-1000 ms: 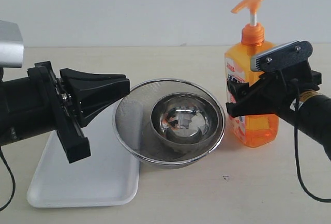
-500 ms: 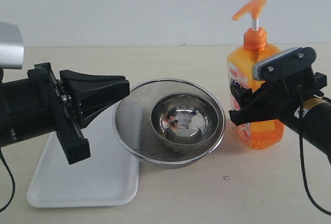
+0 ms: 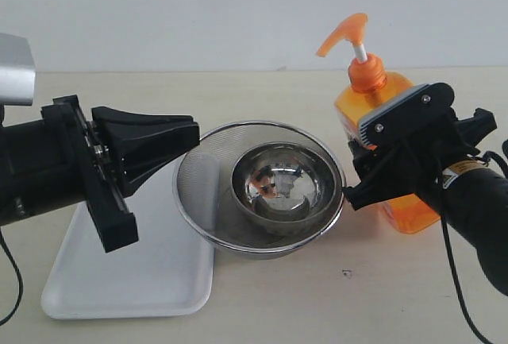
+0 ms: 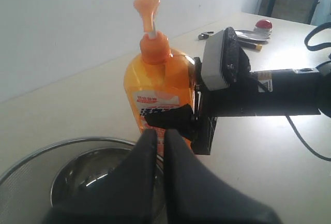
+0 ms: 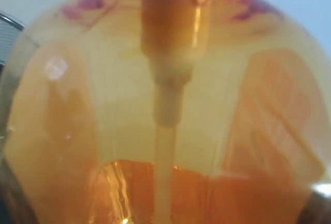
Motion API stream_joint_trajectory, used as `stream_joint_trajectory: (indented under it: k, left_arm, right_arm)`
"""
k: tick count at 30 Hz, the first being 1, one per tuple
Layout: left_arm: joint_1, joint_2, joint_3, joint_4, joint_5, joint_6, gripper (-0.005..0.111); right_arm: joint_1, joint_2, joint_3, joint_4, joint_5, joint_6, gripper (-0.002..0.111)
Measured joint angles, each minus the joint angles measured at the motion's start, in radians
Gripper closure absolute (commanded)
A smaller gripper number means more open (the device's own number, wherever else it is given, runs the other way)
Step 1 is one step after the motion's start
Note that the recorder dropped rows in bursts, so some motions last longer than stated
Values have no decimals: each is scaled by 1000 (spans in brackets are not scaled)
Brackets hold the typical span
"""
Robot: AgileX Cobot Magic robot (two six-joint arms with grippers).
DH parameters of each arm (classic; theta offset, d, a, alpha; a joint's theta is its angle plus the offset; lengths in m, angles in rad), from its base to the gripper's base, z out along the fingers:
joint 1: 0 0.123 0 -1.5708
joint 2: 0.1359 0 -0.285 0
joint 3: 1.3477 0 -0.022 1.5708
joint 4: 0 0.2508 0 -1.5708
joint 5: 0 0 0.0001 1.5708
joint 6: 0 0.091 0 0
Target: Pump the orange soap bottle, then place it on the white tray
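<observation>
Orange soap bottle (image 3: 353,106) near the table's right edge leans toward the steel bowl (image 3: 208,201) — right gripper (image 3: 353,177) clamped round its body, likely aiming the spout — while left gripper (image 3: 194,133) hovers pinched shut by the white tray (image 3: 119,288).

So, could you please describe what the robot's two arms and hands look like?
Both arms are matte black cylinders. The left hand has two tapered, wedge-shaped black fingers on a flat bracket. The right hand carries a grey block with two screws; a small yellow-and-white label sits on its arm. Thin black cables trail from each.
</observation>
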Motion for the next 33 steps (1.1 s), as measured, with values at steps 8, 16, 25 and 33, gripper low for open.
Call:
stream_joint_trajectory:
  k: [8,16,25,33]
  left_arm:
    - [0,0,-21,0,-18,-32,102]
    - [-2,62,-183,114,-16,-220,102]
    - [-123,238,-397,187,-18,-316,102]
    - [-157,399,-551,202,11,-350,102]
  right_arm:
    - [2,-1,0,-11,4,-11,108]
    - [2,-1,0,-11,4,-11,108]
    - [2,-1,0,-15,4,-9,108]
    - [2,-2,0,-15,6,-1,108]
